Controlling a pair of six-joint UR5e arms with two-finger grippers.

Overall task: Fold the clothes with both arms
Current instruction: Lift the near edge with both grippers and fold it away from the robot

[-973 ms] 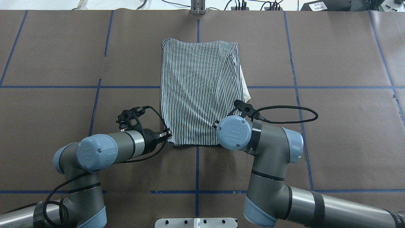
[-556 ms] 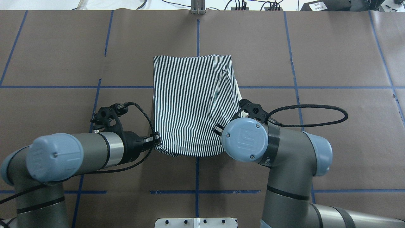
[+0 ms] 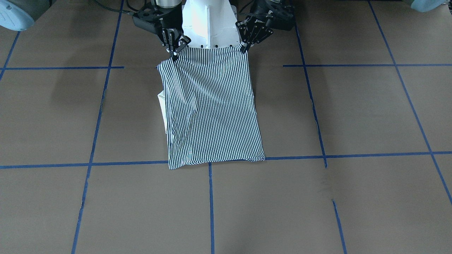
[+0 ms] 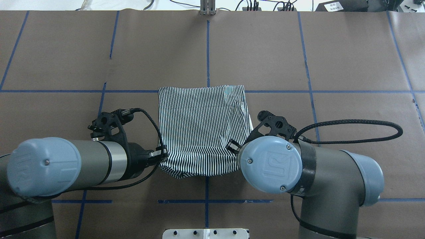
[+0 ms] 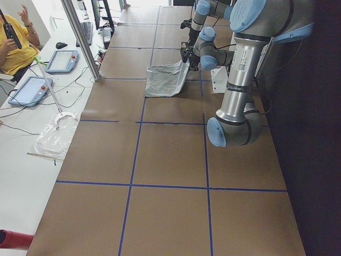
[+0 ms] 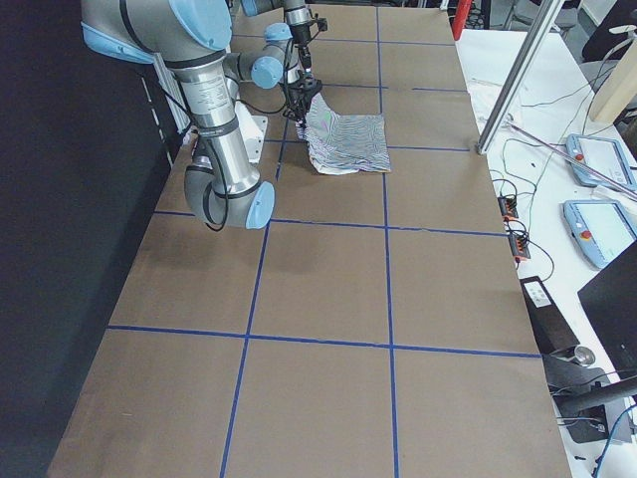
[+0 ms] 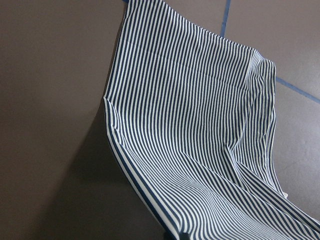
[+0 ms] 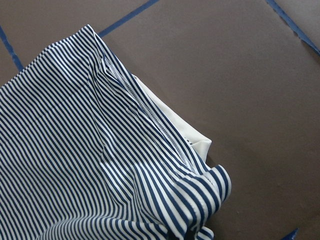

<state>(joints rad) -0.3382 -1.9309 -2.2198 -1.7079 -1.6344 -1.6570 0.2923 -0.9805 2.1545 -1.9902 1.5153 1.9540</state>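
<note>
The striped shirt (image 4: 202, 129) lies as a narrow panel mid-table, towards our side. Its far edge rests flat along a blue tape line (image 4: 282, 91), and its near edge is raised off the table (image 4: 332, 66). We hold that near edge by its two corners. The left gripper (image 4: 162, 154) is clamped on one and the right gripper (image 3: 175, 53) is pinched on the other, so the cloth spans between them with only a slight sag. A cream collar (image 8: 187, 132) peeks out at the right-hand side. Holding both corners level should, we judge, let us carry this edge over evenly for the next fold.
</note>
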